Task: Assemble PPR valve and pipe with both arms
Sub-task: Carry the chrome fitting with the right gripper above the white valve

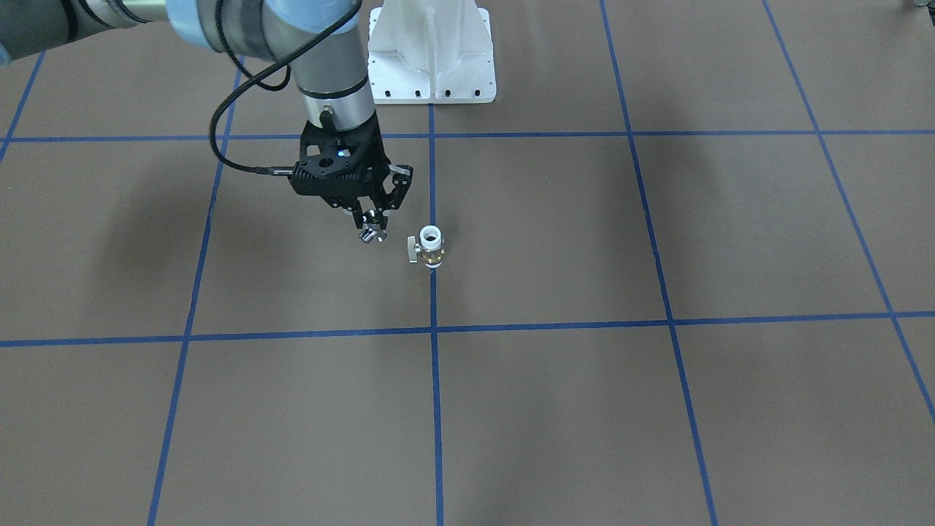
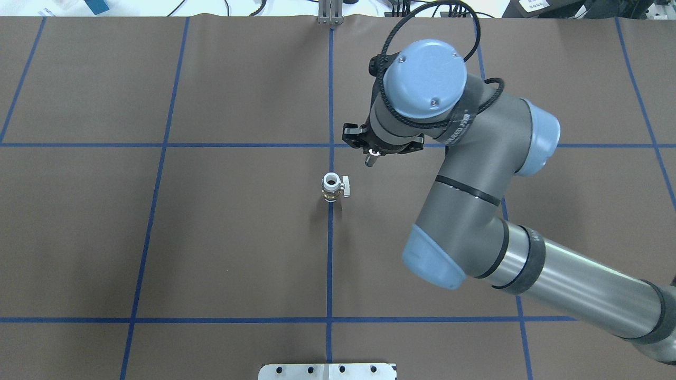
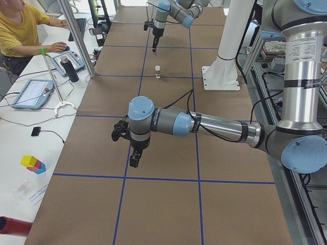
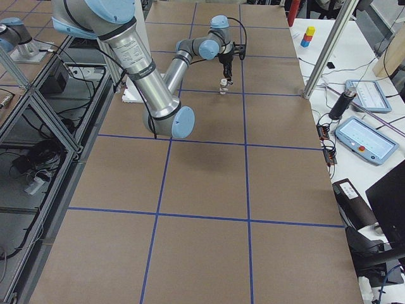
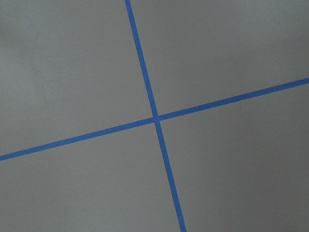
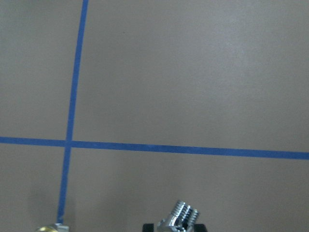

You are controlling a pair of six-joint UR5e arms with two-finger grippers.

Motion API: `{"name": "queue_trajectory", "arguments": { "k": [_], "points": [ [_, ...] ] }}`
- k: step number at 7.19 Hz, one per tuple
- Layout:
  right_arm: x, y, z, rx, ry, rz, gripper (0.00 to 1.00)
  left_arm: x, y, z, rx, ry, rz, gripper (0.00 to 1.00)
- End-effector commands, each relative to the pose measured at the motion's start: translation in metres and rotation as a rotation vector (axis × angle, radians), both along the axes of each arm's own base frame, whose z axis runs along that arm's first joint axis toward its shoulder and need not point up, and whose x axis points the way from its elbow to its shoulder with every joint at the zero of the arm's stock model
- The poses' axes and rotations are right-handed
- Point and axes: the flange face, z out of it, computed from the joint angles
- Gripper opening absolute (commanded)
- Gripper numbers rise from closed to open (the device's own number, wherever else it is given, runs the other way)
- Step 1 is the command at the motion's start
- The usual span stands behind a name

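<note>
One brown desk carries everything. The right arm enters from the overhead frame's right, and its gripper is clamped on the pipe. The left gripper hangs mid-frame in the side view; I cannot tell its opening. The PPR valve stands upright at centre, just beside the pipe.

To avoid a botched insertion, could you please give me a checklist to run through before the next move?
1. The pipe gripped in the right tool: ok.
2. The PPR valve standing upright, open end up: ok.
3. The pipe lined up over the valve's opening: not ok; it is off to one side.
4. The left tool bracing the valve: not ok; it is far away from it.
5. The left tool open and ready: cannot tell.
</note>
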Motion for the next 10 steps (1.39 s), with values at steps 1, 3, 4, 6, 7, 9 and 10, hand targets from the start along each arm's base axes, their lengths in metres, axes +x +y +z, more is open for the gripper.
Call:
{"name": "queue_trajectory", "arguments": {
  "k": [1, 3, 4, 6, 7, 9, 10],
  "points": [
    [-0.053, 0.021, -0.025, -0.041, 0.051, 0.041, 0.00, 0.000, 0.000, 0.002, -0.003, 0.000, 0.000, 1.00],
    [-0.079, 0.020, -0.037, -0.060, 0.131, 0.039, 0.00, 0.000, 0.000, 0.002, -0.003, 0.000, 0.000, 1.00],
    [-0.082, 0.018, -0.039, -0.057, 0.131, 0.039, 0.00, 0.000, 0.000, 0.002, -0.003, 0.000, 0.000, 1.00],
    [-0.082, 0.019, -0.045, -0.054, 0.124, 0.038, 0.00, 0.000, 0.000, 0.003, -0.005, 0.000, 0.000, 1.00],
    [-0.081, 0.017, -0.044, -0.039, 0.129, 0.041, 0.00, 0.000, 0.001, 0.005, -0.009, 0.000, 0.000, 1.00],
    [-0.080, 0.017, -0.046, -0.027, 0.123, 0.043, 0.00, 0.000, 0.001, 0.004, -0.008, 0.000, 0.000, 1.00],
    [-0.080, 0.015, -0.045, -0.019, 0.125, 0.050, 0.00, 0.000, 0.001, 0.004, -0.006, 0.000, 0.000, 1.00]
  ]
}}
